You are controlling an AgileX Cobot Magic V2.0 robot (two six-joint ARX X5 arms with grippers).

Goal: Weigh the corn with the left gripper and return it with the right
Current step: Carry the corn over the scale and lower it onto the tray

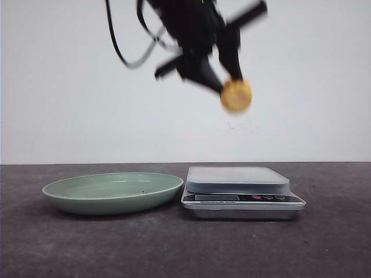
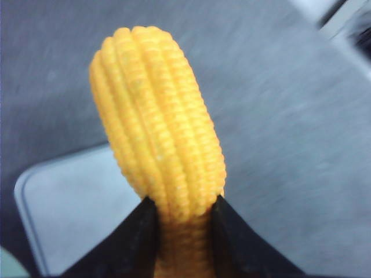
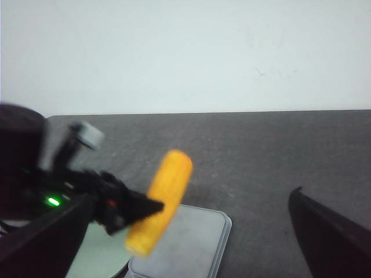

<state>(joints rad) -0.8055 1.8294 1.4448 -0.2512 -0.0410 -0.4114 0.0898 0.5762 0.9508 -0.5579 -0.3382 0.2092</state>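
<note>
my left gripper [image 1: 225, 81]: matte black claw, two broad wedge-shaped fingers [image 2: 136, 243] tapering to points, edges blurred in the front view. black crossbar jutting to either side of the body. black cables [image 1: 119, 43] looping off the wrist. small green light [image 3: 53, 201] glowing on the housing; a pale grey fitting [image 3: 87, 134] above it. my right gripper [image 3: 191, 243]: black, two slim angular fingers [image 3: 330, 237] with flat dark faces.

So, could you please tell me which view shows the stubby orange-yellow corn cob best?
The left wrist view: the orange-yellow corn cob fills it, kernels sharp. Front shows a blurred end; right wrist shows its side.
</note>
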